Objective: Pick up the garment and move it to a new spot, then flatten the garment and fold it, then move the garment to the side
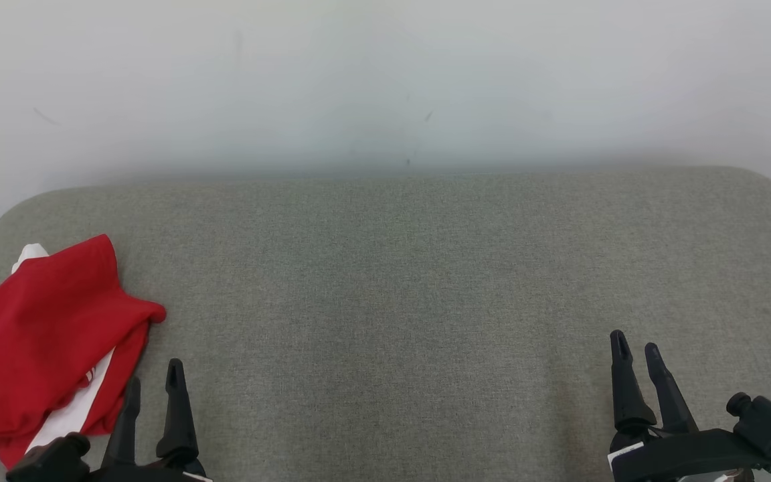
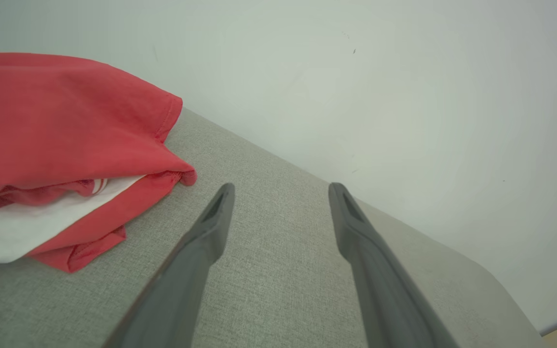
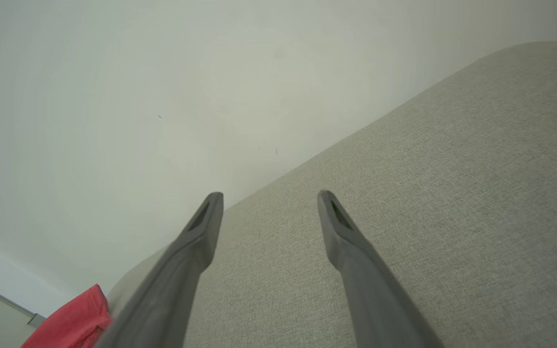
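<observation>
- The counter (image 1: 392, 301) runs from left to right across the scene, and the wall (image 1: 385, 80) stands directly behind its far edge.
- The garment (image 1: 44, 335) lies in a heap on the counter at the near left corner, its layers stacked one on another.
- The left gripper (image 1: 153, 373) sits at the near edge, just right of the garment and not touching it, fingers pointing toward the far side.
- The right gripper (image 1: 635, 341) sits at the near right over the counter, well apart from the garment, fingers also pointing far.
</observation>
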`<state>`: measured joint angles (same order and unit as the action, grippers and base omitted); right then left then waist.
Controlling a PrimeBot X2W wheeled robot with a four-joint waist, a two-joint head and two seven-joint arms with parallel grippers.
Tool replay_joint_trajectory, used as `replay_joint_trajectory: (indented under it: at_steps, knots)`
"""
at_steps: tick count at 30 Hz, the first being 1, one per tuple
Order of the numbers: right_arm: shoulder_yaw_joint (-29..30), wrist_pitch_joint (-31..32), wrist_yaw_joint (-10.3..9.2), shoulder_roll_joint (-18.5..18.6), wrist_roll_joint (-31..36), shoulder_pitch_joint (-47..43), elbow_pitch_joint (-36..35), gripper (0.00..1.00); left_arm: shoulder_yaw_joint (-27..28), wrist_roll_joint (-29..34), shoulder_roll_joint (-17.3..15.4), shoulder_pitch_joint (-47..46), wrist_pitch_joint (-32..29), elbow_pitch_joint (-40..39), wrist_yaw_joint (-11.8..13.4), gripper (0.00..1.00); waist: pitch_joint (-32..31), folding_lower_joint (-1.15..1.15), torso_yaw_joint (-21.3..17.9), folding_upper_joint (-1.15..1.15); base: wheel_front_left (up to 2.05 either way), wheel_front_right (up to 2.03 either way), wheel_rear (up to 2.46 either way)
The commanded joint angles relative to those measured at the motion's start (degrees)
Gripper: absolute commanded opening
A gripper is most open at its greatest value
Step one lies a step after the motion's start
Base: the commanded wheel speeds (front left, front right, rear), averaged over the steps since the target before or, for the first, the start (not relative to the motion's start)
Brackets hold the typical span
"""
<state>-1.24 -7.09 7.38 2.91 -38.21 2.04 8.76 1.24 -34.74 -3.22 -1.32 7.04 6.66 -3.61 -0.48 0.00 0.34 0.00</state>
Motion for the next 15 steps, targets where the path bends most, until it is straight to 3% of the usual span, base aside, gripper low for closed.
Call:
replay_joint_trajectory:
  at_steps: [1,15]
  knots:
    - [-0.3,-0.6,0.13,0.4,1.8,0.0,-0.3,1.00,-0.2,1.8,-0.4,-0.1,0.6,-0.8,0.0,1.00,0.0,0.00,0.0,0.00,0.00,0.00,0.00]
    - [-1.2,-2.7,0.15,0.4,10.5,-0.3,0.0,1.00,-0.4,10.3,-0.4,0.8,2.7,-1.1,0.4,1.00,-0.2,0.00,0.3,0.00,0.00,0.00,0.00]
